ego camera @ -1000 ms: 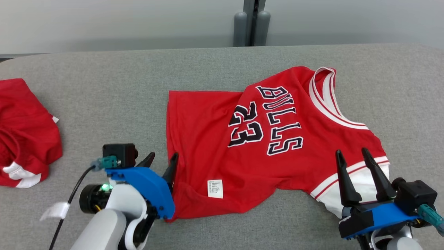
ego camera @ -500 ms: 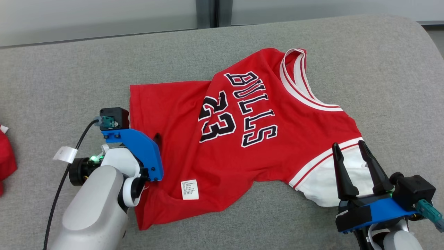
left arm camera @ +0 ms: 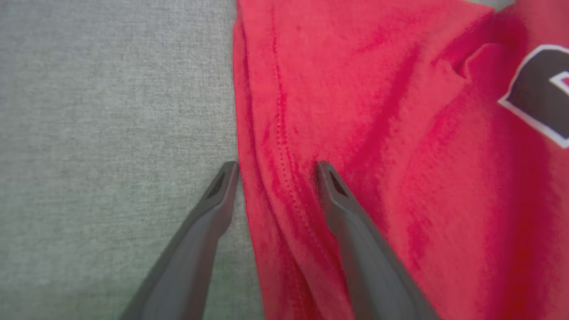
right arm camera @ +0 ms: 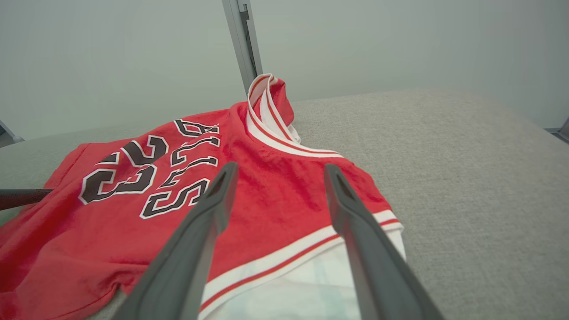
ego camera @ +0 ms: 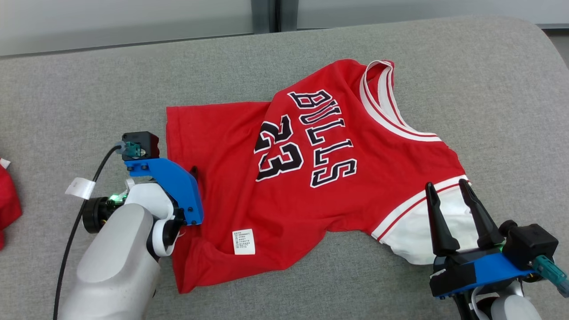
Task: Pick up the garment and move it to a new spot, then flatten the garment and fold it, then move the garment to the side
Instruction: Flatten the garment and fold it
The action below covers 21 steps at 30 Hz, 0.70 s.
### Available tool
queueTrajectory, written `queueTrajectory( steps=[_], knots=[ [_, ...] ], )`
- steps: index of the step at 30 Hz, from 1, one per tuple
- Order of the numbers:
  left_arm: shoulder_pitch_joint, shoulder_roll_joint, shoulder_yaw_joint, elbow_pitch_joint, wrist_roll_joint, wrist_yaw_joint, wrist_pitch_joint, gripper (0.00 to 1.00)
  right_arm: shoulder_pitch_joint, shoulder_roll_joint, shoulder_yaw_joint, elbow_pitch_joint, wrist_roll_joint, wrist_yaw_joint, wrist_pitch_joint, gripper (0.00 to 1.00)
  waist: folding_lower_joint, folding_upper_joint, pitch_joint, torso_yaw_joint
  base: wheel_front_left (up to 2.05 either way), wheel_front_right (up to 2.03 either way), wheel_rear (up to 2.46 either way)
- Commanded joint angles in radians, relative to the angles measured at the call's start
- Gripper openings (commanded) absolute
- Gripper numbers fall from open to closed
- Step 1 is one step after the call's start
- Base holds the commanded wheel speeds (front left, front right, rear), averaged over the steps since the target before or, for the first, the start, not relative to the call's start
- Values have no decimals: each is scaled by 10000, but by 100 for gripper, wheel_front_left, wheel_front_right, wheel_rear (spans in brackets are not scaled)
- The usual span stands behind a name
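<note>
Head view shows the red knit jersey (ego camera: 311, 186) lying rumpled on the grey woven surface (ego camera: 89, 89), black-and-white lettering up and striped white trim at the neck. The left gripper (left arm camera: 276, 165) stands spread astride the stitched hem. The right gripper (ego camera: 446, 183), also spread, holds nothing by the white-banded armhole.

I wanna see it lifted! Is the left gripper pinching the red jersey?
No, the left gripper is open: one finger over the grey cushion, one over the red basketball jersey.

Grey fabric surface (ego camera: 89, 89), rounded far corner; pale wall (ego camera: 133, 20) behind; dark vertical post (ego camera: 266, 13).
</note>
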Motion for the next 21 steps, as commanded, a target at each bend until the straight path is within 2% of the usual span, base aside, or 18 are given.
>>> queueTrajectory(
  steps=[1, 3, 5, 12, 18, 21],
  knots=[
    [281, -87, -62, 422, -156, -87, 252, 2, -89, -33, 12, -39, 28, 1, -10, 100, 1, 1, 20, 4, 0, 0, 0],
    [295, -122, -151, 557, -191, -261, 289, 0, -108, -33, 18, -57, 40, 1, -9, 100, 1, 1, 57, -5, 0, 0, 0],
    [170, -131, -128, 512, -166, -397, -133, 0, -113, -33, -7, -55, 43, 1, -23, 100, 1, 1, 96, -5, 0, 0, 0],
    [-699, -205, 84, -87, 278, -648, -2699, 0, -120, -34, -144, 13, 95, 1, -79, 100, 1, 1, 52, 137, 0, 0, 0],
    [-1068, -421, -47, -933, 662, -769, -4317, 0, -35, -33, -184, 62, 101, 3, -44, 100, 1, 1, -208, 358, 0, 0, 0],
    [-1077, -445, -154, -1364, 818, -651, -4580, 0, 11, -33, -207, 58, 91, 1, -10, 100, 1, 1, -322, 440, 0, 0, 0]
  ],
)
